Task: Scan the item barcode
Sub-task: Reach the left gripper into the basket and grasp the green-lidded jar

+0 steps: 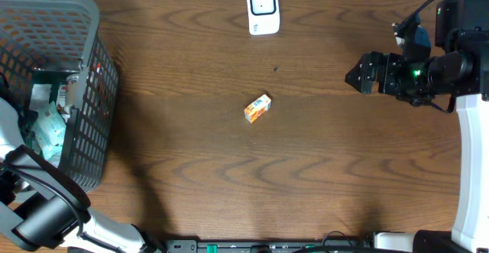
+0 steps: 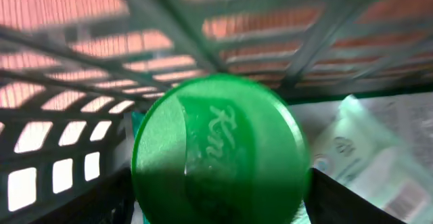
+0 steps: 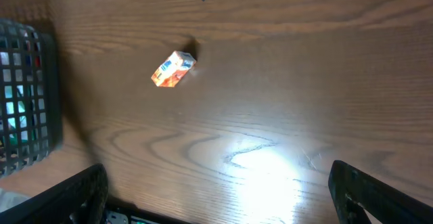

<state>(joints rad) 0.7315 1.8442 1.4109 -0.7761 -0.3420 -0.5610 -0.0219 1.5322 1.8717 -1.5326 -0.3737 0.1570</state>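
**Right pincer [image 3: 218, 176] spread wide above the tabletop [image 1: 191, 169]; left pincer [image 2: 220, 200] down inside the basket [image 1: 84, 92].**

The left arm reaches into the grey mesh basket, its jaws wide apart on either side of a green lid [image 2: 223, 149], with a white packet [image 2: 365, 156] just beside it; contact with the lid cannot be told. The right arm hangs above the tabletop, pointing toward its middle. Across bare wood, the orange carton [image 1: 257, 108] lies flat well ahead of the right pincer and to its left, its long axis oblique to the pincer's line. The white scanner [image 1: 262, 8] lies ahead to the right.

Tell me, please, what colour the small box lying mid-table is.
The small box is orange and white, best seen overhead.
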